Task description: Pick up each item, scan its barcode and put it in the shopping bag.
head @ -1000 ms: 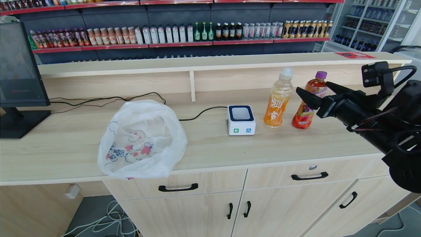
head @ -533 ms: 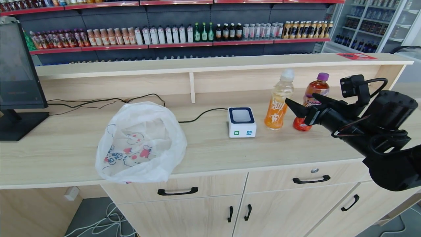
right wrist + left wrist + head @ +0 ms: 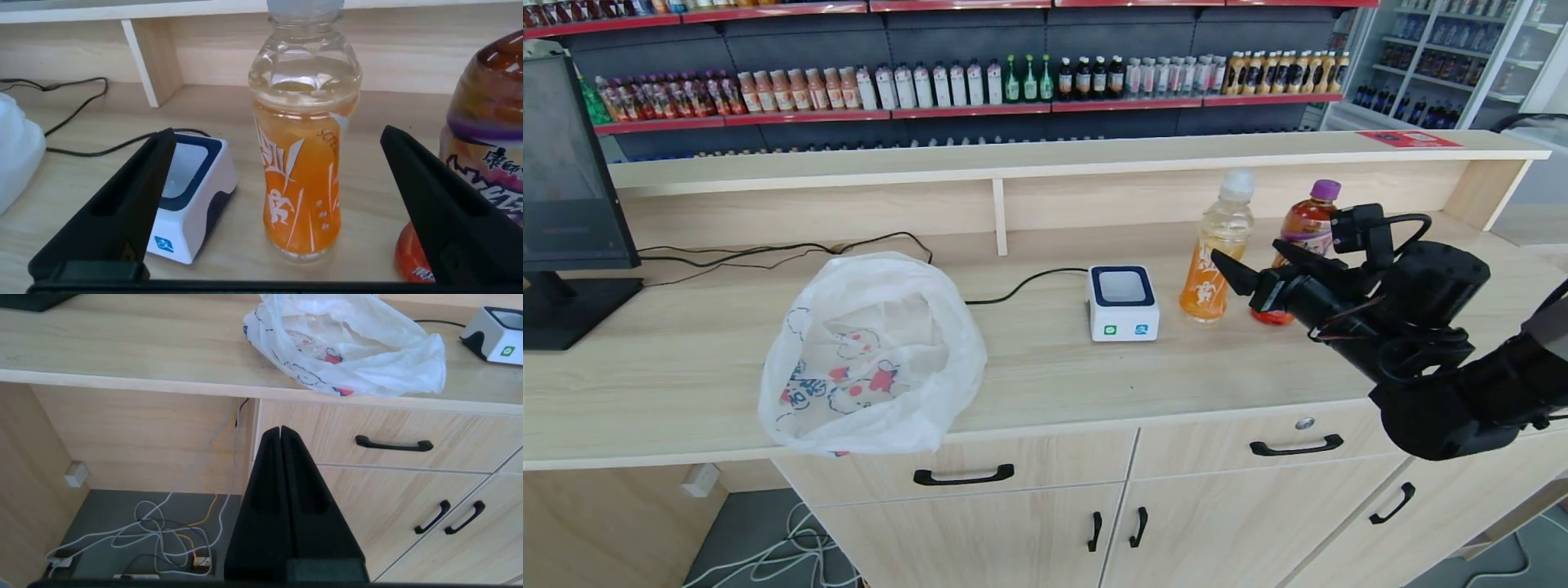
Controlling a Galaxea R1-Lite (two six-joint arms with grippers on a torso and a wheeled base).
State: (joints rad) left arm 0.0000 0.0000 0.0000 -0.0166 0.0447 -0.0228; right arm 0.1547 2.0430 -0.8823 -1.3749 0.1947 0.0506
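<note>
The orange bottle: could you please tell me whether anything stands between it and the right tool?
Nothing visible does. The right tool is open and faces the orange bottle across bare counter. The purple-capped bottle stands close beside the orange one, near the path of one finger, and the scanner stands on the other side.

My right gripper (image 3: 1246, 251) hides the lower half of the purple-capped bottle (image 3: 1305, 222); right wrist view cuts the orange bottle (image 3: 301, 163) at its cap.

Conv. store, drink shelves (image 3: 972, 109), checkout counter (image 3: 1054, 367), scanner (image 3: 1123, 302)
</note>
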